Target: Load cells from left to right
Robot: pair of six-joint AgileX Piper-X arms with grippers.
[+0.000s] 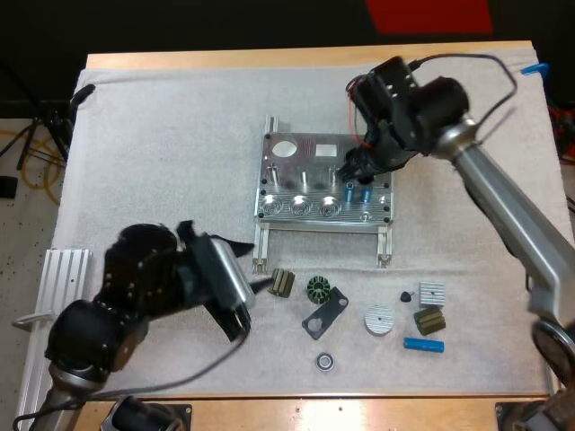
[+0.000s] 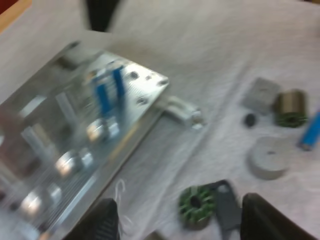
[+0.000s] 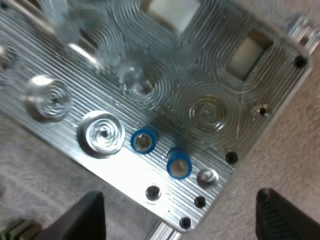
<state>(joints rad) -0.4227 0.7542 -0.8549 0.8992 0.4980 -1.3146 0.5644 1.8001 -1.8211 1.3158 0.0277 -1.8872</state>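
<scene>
The metal fixture [image 1: 310,166] lies mid-mat. Two blue cylinders [image 1: 349,190] [image 1: 367,193] stand upright in holes near its front right corner. My right gripper [image 1: 356,171] hovers just above them. In the right wrist view its fingers [image 3: 82,217] stand wide apart, open and clear over the two seated cylinders [image 3: 144,141] [image 3: 178,162] and the fixture [image 3: 200,100]. My left gripper [image 1: 244,289] is high at the front left, open, with nothing held. In the left wrist view its fingers [image 2: 102,222] flank a green stator [image 2: 195,205]. A loose blue cylinder [image 1: 422,344] lies at the front right.
Small parts lie in front of the fixture: an olive part [image 1: 282,283], a green stator [image 1: 318,289], a black bracket [image 1: 325,312], a silver disc [image 1: 378,320], a bearing [image 1: 324,361], a finned block [image 1: 432,293]. A ribbed metal rail [image 1: 58,296] lies at the left edge.
</scene>
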